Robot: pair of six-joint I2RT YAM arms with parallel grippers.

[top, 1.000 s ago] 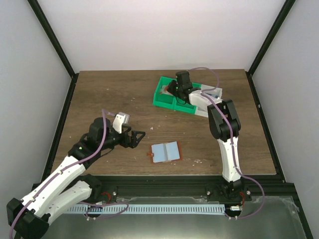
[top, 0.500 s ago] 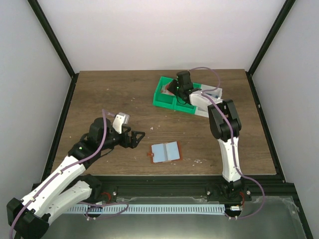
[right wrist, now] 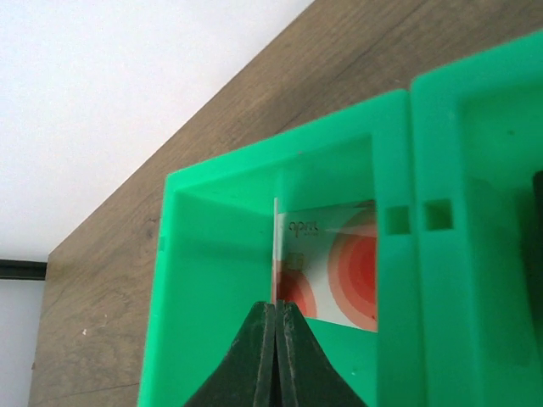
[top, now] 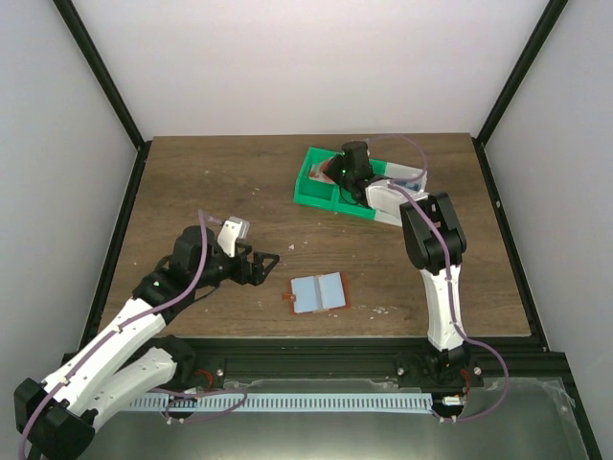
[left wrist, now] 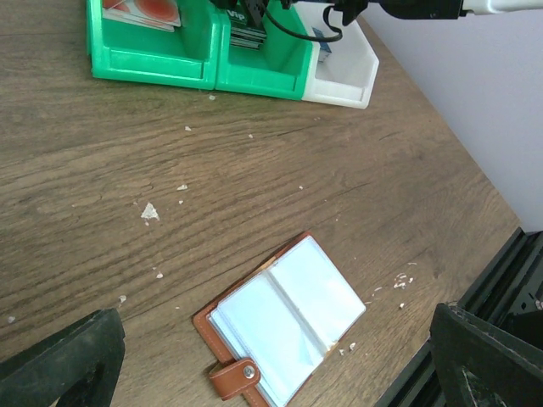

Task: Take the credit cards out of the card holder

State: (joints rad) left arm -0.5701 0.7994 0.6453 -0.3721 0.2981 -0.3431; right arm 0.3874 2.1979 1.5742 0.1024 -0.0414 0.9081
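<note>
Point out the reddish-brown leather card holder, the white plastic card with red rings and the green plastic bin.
Card holder [left wrist: 288,322]: left wrist view, pale inner pocket.
White card [right wrist: 335,267]: right wrist view, printed face.
Green bin [right wrist: 280,146]: right wrist view, far rim.

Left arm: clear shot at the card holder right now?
Probably yes. The left gripper is open, and the card holder lies flat on the table just ahead, nothing between them.

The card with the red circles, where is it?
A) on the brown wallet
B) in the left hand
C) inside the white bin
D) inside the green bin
D: the right wrist view shows the card with the red circles inside the green bin, while the wallet lies open on the table, far from it.
</note>
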